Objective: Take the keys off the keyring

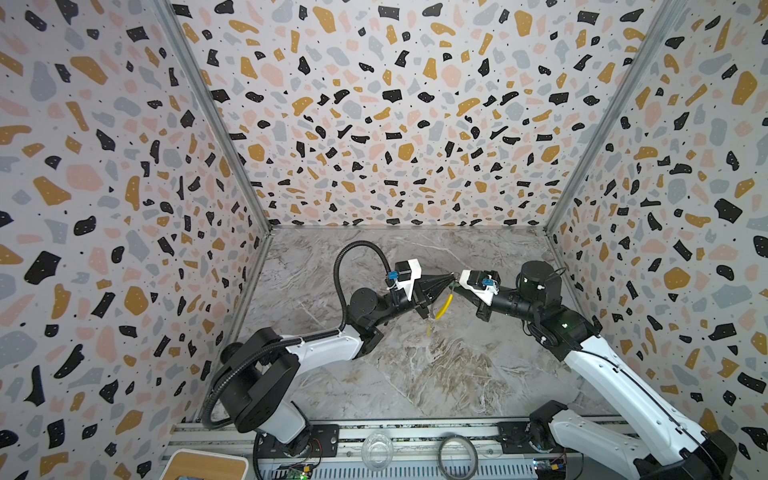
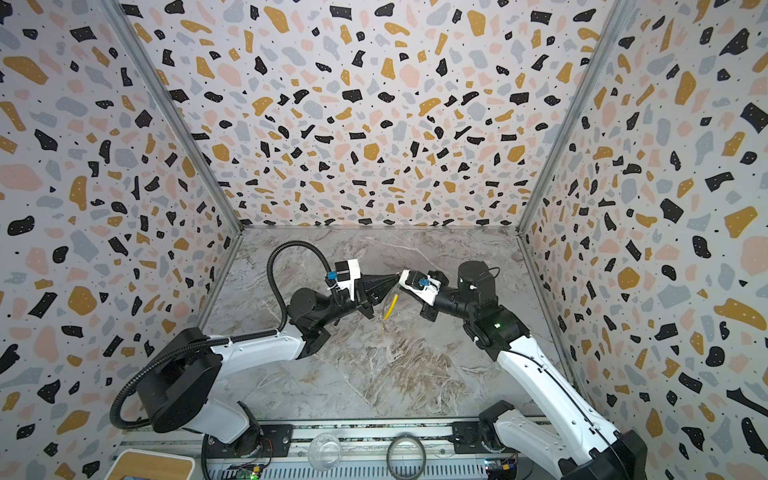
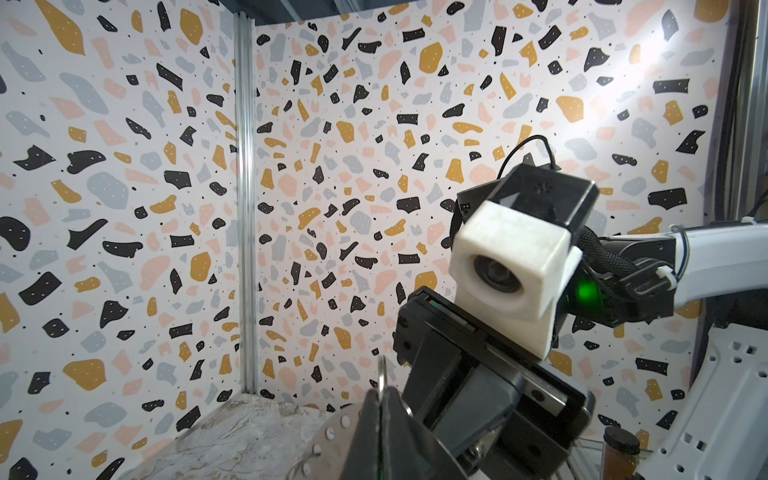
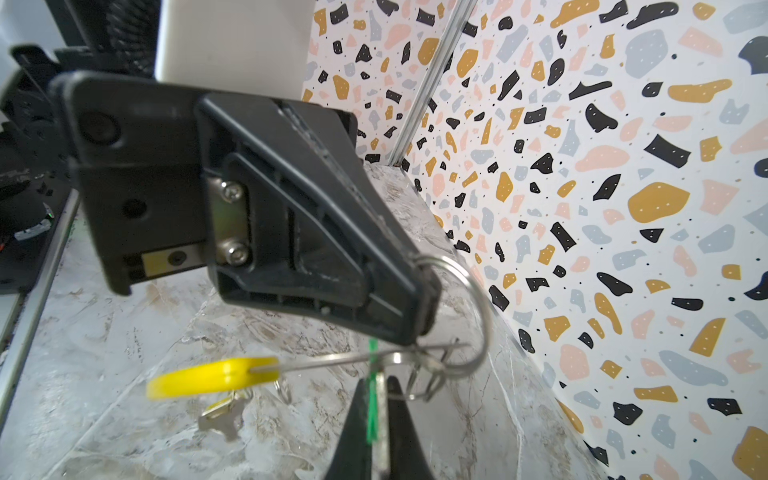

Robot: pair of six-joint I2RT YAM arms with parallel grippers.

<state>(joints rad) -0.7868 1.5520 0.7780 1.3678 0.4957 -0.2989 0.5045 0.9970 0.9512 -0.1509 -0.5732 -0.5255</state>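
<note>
Marble tabletop (image 1: 415,374) carries nothing of the task; the work hangs in the air over its back middle. Coming from the left, the left gripper (image 4: 424,291) is clenched on the wire of the keyring (image 4: 478,307), holding the loop up with its yellow sleeve (image 4: 212,376) hanging lower. The yellow key (image 4: 222,415) dangles under that sleeve. Next along, the green key (image 4: 372,415) is pinched by its tag in the right gripper (image 4: 376,388), whose jaws are closed tight on it.

Neither key looks free: both seem threaded on the wire, so the task is likely at its first removal. The green key has to be worked off, then the yellow one.

Along the front rail, left to right, sit a wood-topped box (image 1: 203,463), a glass bowl (image 1: 377,451) and a dark ring (image 1: 457,457), all well apart from the grippers. Nothing blocks them; only the two fingertips crowd each other.
</note>
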